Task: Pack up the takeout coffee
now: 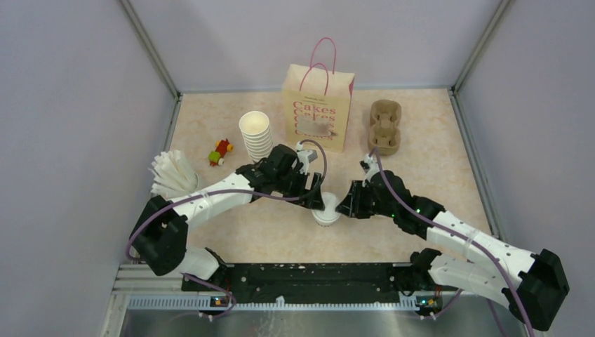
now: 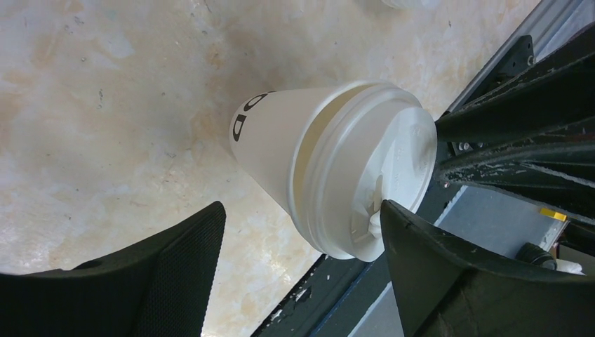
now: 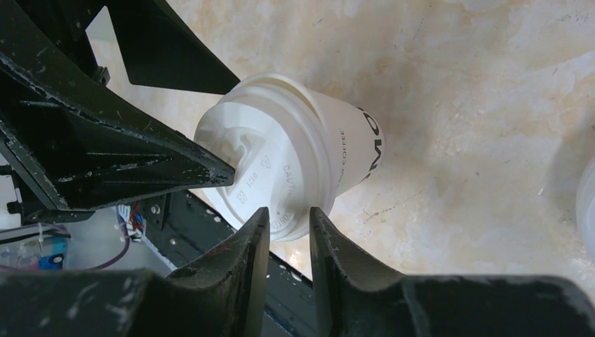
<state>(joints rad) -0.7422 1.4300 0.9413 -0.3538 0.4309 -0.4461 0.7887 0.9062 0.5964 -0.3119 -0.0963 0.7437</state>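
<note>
pale lilac walls (image 1: 70, 105), beige marbled tabletop (image 1: 435, 140), even light

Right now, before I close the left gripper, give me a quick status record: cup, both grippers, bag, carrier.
takeout coffee: upright on the table, lid on, between the two grippers
left gripper: open wide, one finger over the coffee's lid, the other off beside the cup
right gripper: jaws nearly closed at the lid's rim; grip unclear
paper bag: upright at the far side, handles up, apart from the coffee
cup carrier: right of the bag, no cup in it
</note>
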